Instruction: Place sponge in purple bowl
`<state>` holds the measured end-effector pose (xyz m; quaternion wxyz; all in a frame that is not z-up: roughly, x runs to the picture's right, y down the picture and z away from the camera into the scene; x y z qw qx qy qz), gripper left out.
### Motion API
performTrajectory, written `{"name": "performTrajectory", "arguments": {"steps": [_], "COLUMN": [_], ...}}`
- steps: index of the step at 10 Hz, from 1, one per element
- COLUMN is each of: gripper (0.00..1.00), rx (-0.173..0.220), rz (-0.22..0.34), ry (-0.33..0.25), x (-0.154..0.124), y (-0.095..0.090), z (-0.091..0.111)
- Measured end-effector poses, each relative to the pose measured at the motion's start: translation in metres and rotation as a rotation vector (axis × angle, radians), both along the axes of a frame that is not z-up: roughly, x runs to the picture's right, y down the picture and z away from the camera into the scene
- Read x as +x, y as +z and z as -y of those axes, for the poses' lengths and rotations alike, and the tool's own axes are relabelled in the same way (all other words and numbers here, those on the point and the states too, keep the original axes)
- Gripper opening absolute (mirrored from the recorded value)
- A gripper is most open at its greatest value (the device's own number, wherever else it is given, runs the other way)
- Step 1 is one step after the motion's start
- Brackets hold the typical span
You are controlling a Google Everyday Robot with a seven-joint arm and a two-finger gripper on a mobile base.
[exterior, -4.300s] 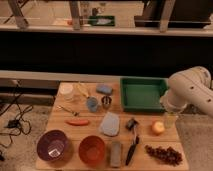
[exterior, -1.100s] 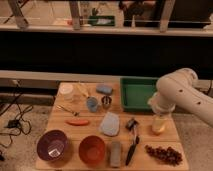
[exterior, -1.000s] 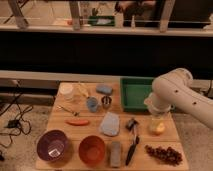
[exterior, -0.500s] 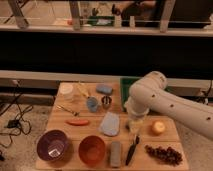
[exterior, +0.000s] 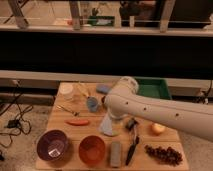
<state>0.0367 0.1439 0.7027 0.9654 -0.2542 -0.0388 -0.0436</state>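
Note:
The sponge (exterior: 103,89), a small blue-grey pad, lies at the back of the wooden table (exterior: 60,125), just left of my white arm (exterior: 150,112). The purple bowl (exterior: 52,145) stands at the front left corner with nothing in it. My arm reaches in from the right across the middle of the table, its rounded end beside the sponge. My gripper is hidden behind the arm's bulk, somewhere over the table's middle, and no task object has left the table.
An orange-red bowl (exterior: 92,149) sits right of the purple one, then a grey block (exterior: 115,152) and a black brush (exterior: 131,145). A pale folded cloth (exterior: 107,127), an orange stick (exterior: 77,122), an apple (exterior: 158,128), grapes (exterior: 164,154) and a green tray (exterior: 152,87) are also there.
My arm has swung left from the right side near the apple to the table's middle, and it now covers part of the green tray and the cloth.

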Motion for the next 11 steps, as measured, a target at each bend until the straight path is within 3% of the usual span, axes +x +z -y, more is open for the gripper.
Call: {"name": "performTrajectory", "arguments": {"steps": [2, 8, 11], "gripper": [0.80, 0.80, 0.80], "rx": [0.004, 0.003, 0.014], "rz": [-0.025, -0.043, -0.048], "ry": [0.000, 0.010, 0.072], "x": [-0.014, -0.015, -0.038], "y": [0.009, 0.012, 0.038], "z": [0.000, 0.000, 0.021]}}
